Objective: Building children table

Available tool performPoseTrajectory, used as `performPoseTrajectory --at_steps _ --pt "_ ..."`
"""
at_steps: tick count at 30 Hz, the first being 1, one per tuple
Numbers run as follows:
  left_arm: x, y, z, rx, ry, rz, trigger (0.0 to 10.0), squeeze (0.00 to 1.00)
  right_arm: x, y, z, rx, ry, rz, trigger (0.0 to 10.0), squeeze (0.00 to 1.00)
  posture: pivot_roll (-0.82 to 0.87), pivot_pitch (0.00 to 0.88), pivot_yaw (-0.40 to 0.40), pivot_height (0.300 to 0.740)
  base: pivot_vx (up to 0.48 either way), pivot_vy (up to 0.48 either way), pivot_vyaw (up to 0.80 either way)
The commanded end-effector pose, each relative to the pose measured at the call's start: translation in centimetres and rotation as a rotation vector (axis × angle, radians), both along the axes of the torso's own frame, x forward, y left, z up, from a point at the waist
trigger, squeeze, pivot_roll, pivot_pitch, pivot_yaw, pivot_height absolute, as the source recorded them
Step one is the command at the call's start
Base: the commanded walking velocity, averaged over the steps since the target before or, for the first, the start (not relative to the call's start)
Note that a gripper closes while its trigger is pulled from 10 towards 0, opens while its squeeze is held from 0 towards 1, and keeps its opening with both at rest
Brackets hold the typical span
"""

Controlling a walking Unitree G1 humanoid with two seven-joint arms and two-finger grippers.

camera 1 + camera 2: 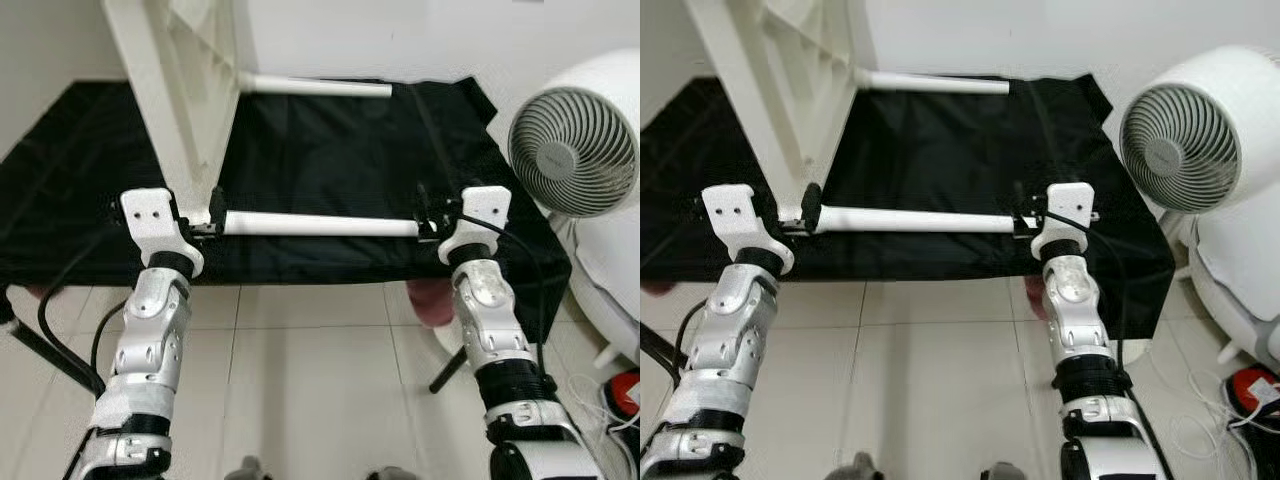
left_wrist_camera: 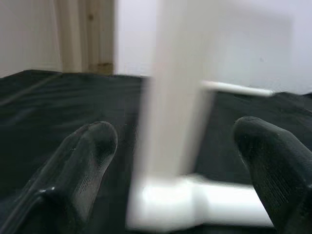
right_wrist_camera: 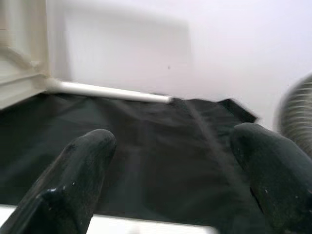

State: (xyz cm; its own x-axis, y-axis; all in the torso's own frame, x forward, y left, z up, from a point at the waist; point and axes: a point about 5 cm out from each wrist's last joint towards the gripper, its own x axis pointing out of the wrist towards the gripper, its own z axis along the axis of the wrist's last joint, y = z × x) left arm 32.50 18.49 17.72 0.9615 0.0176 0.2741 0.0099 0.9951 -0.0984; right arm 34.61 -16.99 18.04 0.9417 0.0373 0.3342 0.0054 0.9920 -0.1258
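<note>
Left eye view: a black cloth (image 1: 330,180) covers a low surface. On it the white tabletop (image 1: 175,90) stands on edge, one white leg (image 1: 315,87) jutting from its far corner, a second leg (image 1: 318,224) along the cloth's near edge. A white fan (image 1: 573,150) stands beside the cloth.

Left wrist view: the left gripper (image 2: 170,165) is spread wide around the near leg's joint with the tabletop, not clamped.

Right wrist view: the right gripper (image 3: 168,175) gapes wide above the leg's free end, holding nothing.
</note>
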Motion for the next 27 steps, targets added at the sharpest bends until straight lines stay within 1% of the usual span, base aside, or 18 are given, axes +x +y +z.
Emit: performPoseTrajectory --at_steps 1,3,9,13,16,18,22,25,27 --pt "0.0 0.3 -0.4 0.006 0.012 0.015 10.0 0.00 0.0 0.8 0.1 -0.011 -0.007 0.025 10.0 0.00 -0.03 0.110 0.027 0.740 0.000 0.465 0.00" --pt "0.0 0.2 -0.4 0.005 0.010 0.013 10.0 0.00 0.0 0.8 0.1 -0.012 -0.007 0.025 10.0 0.00 -0.03 0.111 0.026 0.740 0.000 0.255 0.00" --pt "0.0 -0.3 -0.3 0.043 -0.004 -0.002 10.0 0.00 0.1 0.8 0.0 -0.018 -0.006 0.034 10.0 0.00 -0.03 0.105 0.022 0.740 0.000 0.000 0.00" --pt "0.0 -0.6 -0.3 0.053 -0.013 -0.010 10.0 0.00 0.1 0.8 -0.1 -0.022 -0.006 0.038 10.0 0.00 -0.03 0.103 0.020 0.740 0.000 0.000 0.00" --pt "-0.2 -0.6 -0.4 0.072 -0.010 -0.014 10.0 0.00 0.1 0.6 -0.2 -0.028 -0.004 0.038 10.0 0.00 -0.03 0.101 0.018 0.740 0.000 0.000 0.00" --pt "-0.3 -0.5 -0.6 0.104 0.000 -0.009 10.0 0.00 0.0 0.5 -0.4 -0.033 0.000 0.037 10.0 0.00 -0.03 0.098 0.019 0.740 0.000 0.000 0.00" --pt "-0.4 -0.6 -0.8 0.115 0.009 -0.013 10.0 0.00 0.0 0.4 -0.5 -0.038 0.002 0.036 10.0 0.00 -0.03 0.097 0.021 0.740 0.000 0.000 0.00" --pt "-0.6 -0.8 -0.9 0.152 0.002 -0.039 10.0 0.00 0.0 0.2 -0.5 -0.037 0.001 0.033 10.0 0.00 -0.03 0.093 0.021 0.740 0.000 0.000 0.00" --pt "-0.6 -0.8 -0.9 0.152 0.002 -0.039 10.0 0.00 0.0 0.2 -0.5 -0.037 0.001 0.033 10.0 0.00 -0.03 0.093 0.021 0.740 0.000 0.000 0.00"
